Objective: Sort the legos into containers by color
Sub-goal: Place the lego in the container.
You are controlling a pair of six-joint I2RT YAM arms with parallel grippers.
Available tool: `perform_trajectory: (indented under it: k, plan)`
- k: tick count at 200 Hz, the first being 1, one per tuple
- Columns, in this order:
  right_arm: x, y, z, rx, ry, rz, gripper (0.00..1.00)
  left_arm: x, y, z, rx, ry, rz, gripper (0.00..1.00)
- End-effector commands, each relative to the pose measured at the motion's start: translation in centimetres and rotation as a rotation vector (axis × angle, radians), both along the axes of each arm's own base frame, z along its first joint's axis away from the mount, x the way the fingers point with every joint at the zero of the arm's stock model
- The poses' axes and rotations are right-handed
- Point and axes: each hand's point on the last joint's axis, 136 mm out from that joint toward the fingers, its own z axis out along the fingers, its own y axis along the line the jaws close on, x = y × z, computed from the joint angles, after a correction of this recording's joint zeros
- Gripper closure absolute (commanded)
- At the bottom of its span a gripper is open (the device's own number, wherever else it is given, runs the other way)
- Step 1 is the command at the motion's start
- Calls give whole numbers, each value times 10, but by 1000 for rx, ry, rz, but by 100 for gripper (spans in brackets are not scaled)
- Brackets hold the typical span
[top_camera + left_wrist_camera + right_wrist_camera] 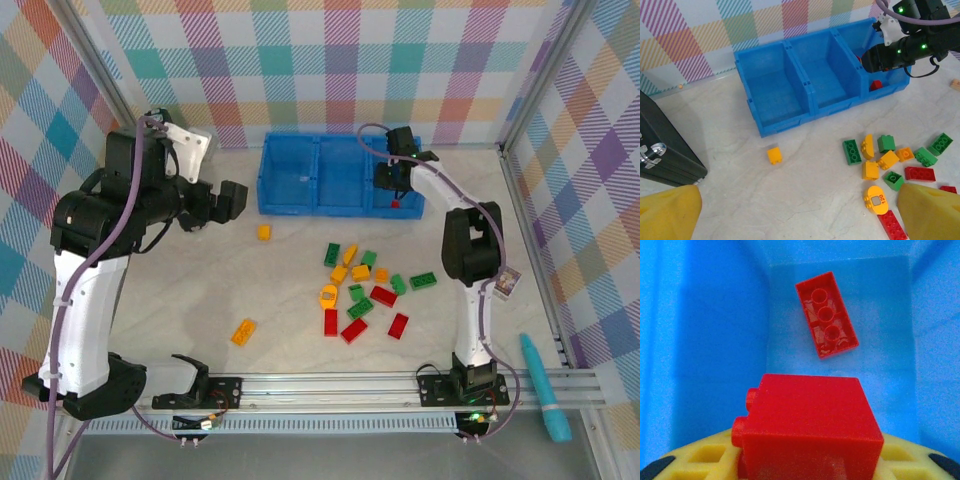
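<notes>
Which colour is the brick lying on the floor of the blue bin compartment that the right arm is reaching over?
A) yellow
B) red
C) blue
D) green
B: the right wrist view shows a red brick lying hollow side up on the floor of the blue bin.

Bg: pastel plaid walls (pixel 350 60) (all sides), pale marbled tabletop (pixel 200 290), even light.
</notes>
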Motion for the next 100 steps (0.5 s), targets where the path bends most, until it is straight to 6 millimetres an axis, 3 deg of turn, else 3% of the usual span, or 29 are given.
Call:
perform_trajectory:
  k: [1, 54, 83, 100]
  plan:
    - [8, 5, 23, 6, -42, 16, 49, -5, 3, 8, 16, -28, 0, 0]
    - [-6, 1, 48, -4, -62, 34, 34, -6, -1, 10, 2, -26, -16, 0]
    - [-33, -4, 74, 18, -87, 35, 34, -12, -2, 15, -24, -39, -32, 0]
    - [-58, -11, 89, 28, -91, 30, 34, -16, -3, 18, -36, -43, -40, 0]
